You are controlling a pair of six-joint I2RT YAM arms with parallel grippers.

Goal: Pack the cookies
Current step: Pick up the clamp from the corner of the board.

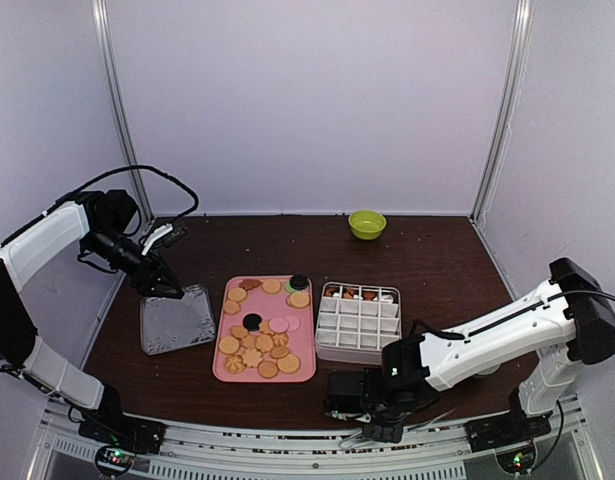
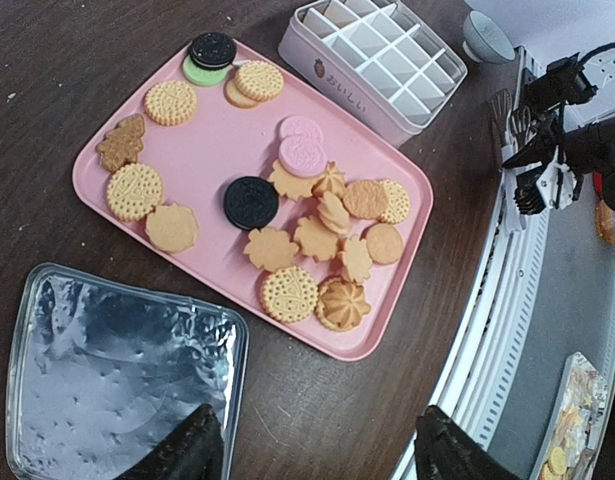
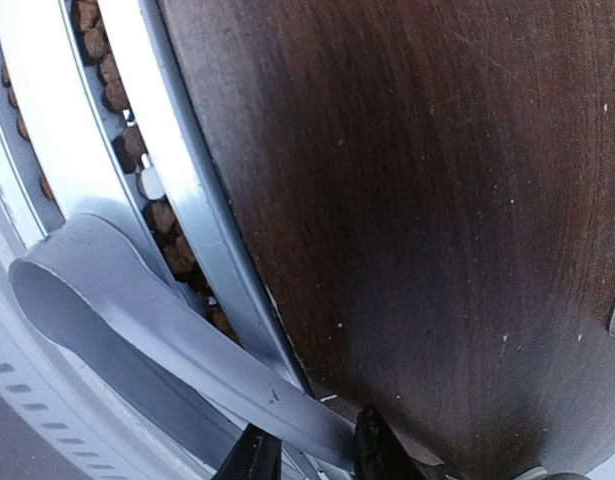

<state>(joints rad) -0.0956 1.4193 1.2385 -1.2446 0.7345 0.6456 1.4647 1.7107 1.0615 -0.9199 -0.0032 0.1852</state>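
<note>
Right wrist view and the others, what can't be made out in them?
Right gripper, right wrist view: bottom edge cuts its fingers, so its hold on the tongs is unclear.
Box back row, top external view: contents too small to identify.
Left gripper, left wrist view: fingers cut off by the bottom edge.

Left arm and right arm: white shells, black joints, black cables

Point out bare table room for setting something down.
Bare: the far strip of the dark wooden table, between the lime-green bowl and the pink rectangular tray. Crowded: the middle, where crinkled foil tray, pink tray and white gridded box sit side by side.
</note>
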